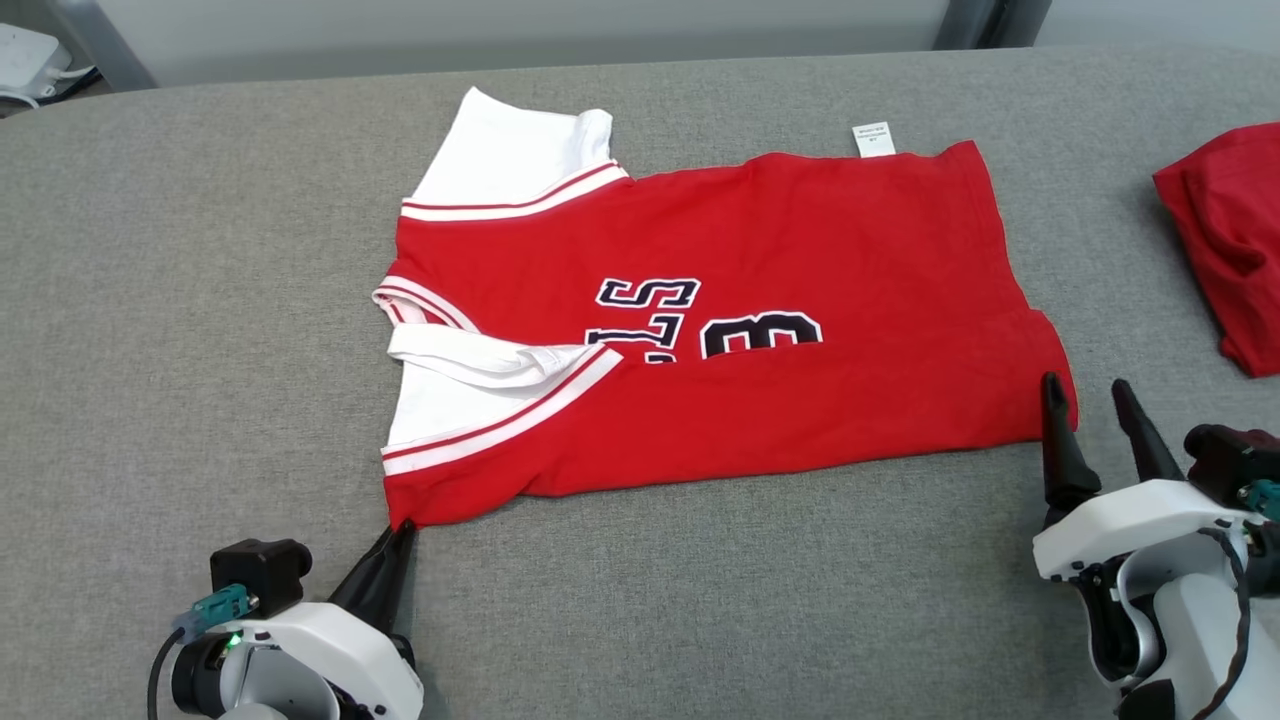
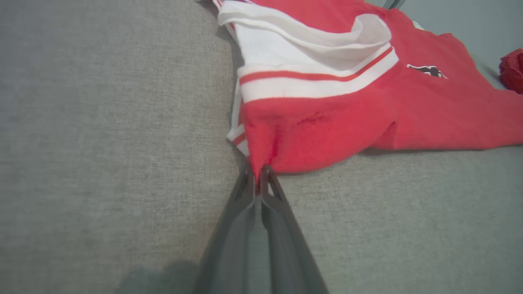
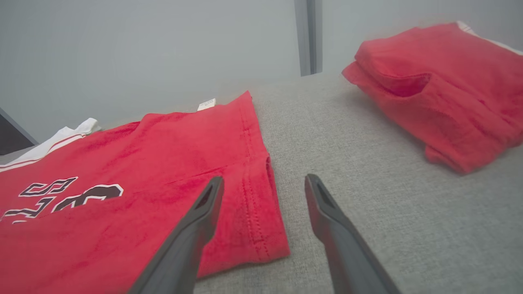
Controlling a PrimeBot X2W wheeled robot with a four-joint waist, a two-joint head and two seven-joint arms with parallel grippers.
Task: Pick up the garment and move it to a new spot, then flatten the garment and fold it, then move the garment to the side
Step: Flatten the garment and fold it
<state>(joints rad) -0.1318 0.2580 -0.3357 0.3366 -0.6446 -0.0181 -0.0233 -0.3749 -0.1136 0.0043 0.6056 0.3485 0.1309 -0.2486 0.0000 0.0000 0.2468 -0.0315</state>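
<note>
Nearest the robot, on the left, the left gripper [image 1: 403, 528] is seen with its two dark fingers pressed together; the near left corner of the red jersey [image 1: 850, 400] is pinched between their tips. In the left wrist view the gripper [image 2: 257, 171] is shown clamped on a small fold of the jersey [image 2: 327, 130], whose cloth is drawn into a point at the grip.

On the right, the right gripper [image 1: 1085, 385] is held with its fingers wide apart and nothing between them. In the right wrist view the gripper [image 3: 263, 181] is placed astride the near right corner of the jersey [image 3: 163, 163]: one finger is seen above the red cloth, the other above the grey fabric surface [image 1: 700, 600]. Whether cloth is touched cannot be told.

The jersey is spread across the middle of the grey surface, collar end to the left, hem to the right. The near white sleeve [image 1: 450, 400] is folded over the body; black and white lettering [image 1: 700, 320] is partly covered by the fold. Farther back, the other white sleeve [image 1: 500, 150] is laid flat, and a small white label [image 1: 873, 139] is seen at the far edge.

Well apart, at the far right, a second red garment [image 1: 1225, 230] is bundled on the same surface.
</note>
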